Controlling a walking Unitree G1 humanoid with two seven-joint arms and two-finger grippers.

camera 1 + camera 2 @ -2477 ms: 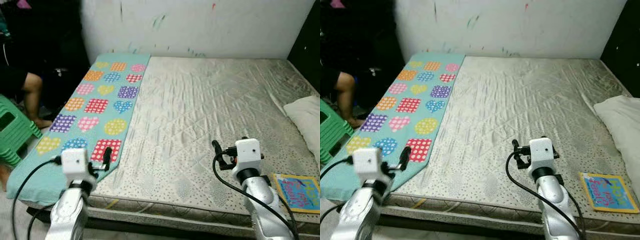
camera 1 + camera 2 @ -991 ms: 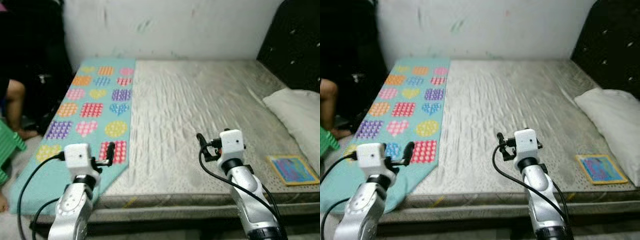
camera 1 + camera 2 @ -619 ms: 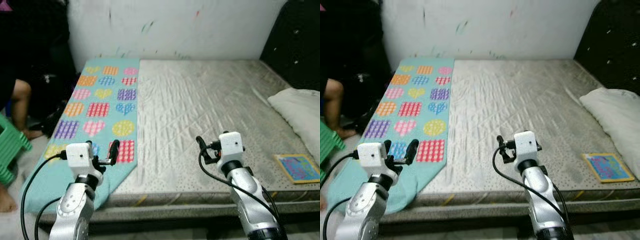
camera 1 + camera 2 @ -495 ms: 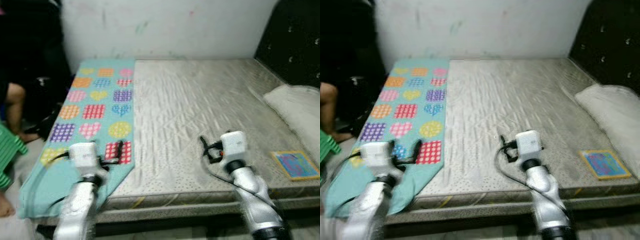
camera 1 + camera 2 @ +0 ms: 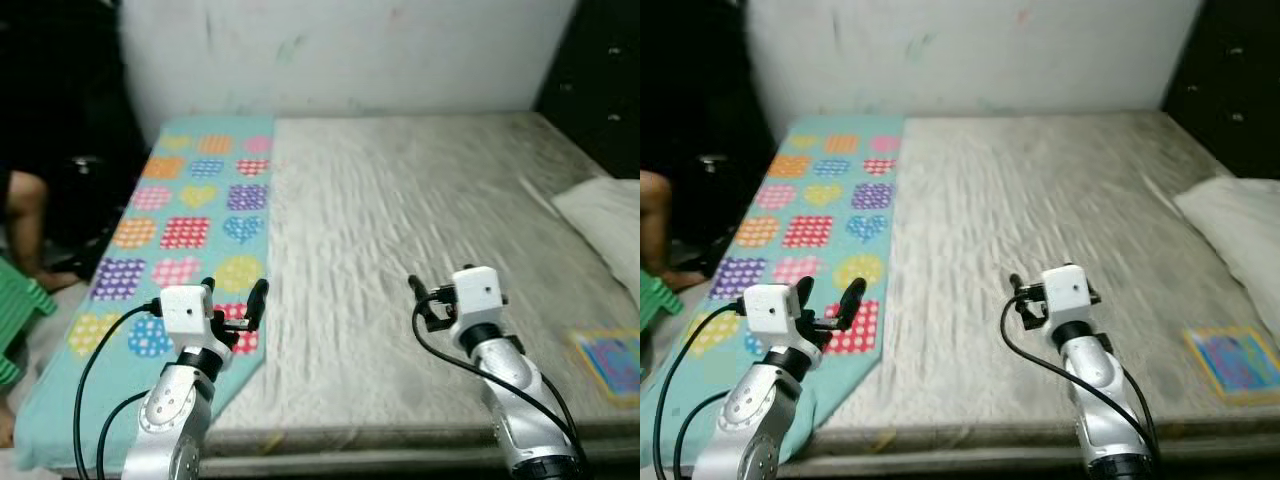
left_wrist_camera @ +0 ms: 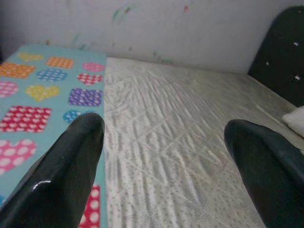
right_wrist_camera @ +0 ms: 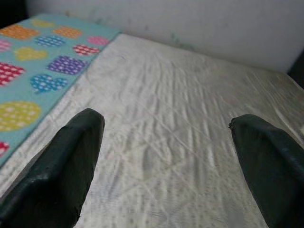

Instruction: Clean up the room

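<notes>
A bare grey quilted mattress (image 5: 400, 220) lies before me. Along its left side runs a teal blanket (image 5: 190, 215) printed with coloured hearts and squares. A white pillow (image 5: 610, 220) rests at the right edge, and a colourful book (image 5: 610, 360) lies near the front right corner. My left gripper (image 5: 235, 300) hovers open over the blanket's near end. My right gripper (image 5: 425, 300) hovers open over the mattress middle, left of the book. Both wrist views show fingers (image 6: 66, 175) (image 7: 61, 171) spread wide with nothing between them.
A person's leg (image 5: 25, 215) and a green stool (image 5: 15, 310) are at the far left beside the bed. A white scuffed wall (image 5: 340, 50) stands behind, and a black headboard (image 5: 600, 90) is at the right.
The camera has swayed and the view is slightly blurred. Blanket, pillow and book lie where they were. Both grippers keep the same raised, open pose.
</notes>
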